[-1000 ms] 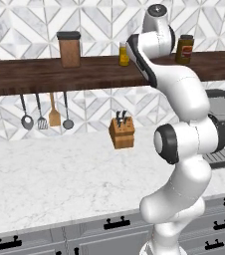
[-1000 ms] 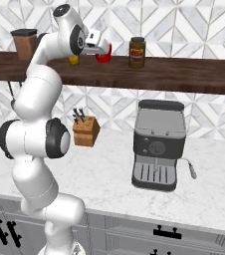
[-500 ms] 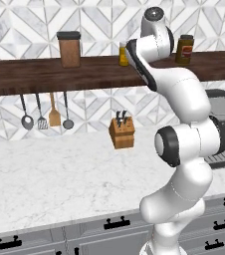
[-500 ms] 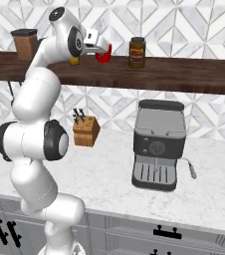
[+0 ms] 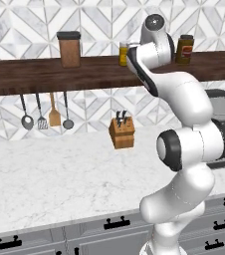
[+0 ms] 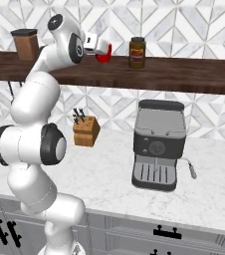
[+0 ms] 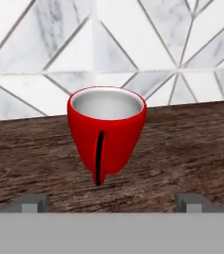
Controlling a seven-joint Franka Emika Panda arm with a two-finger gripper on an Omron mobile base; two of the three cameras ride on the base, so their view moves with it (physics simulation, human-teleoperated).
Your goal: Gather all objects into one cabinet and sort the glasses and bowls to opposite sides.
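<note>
The gripper (image 7: 111, 201) hangs with its fingers spread wide, empty, facing the red cup (image 7: 106, 131) standing upright on the dark wooden shelf (image 7: 183, 149). The cup looks light, rigid and glossy — likely slippery — so pinching the tapered wall near the rim seems safest.

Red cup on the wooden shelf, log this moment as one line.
hand: open, level with red cup | cup: upright, in front of fingertips, ungrasped | on: dark wooden shelf | neighbour: brown jar

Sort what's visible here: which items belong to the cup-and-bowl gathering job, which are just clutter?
Job: red cup on the dark wooden shelf; gripper, open before it.
Clutter: brown canister, yellow jar, dark jar, knife block, coffee machine, hanging utensils.
</note>
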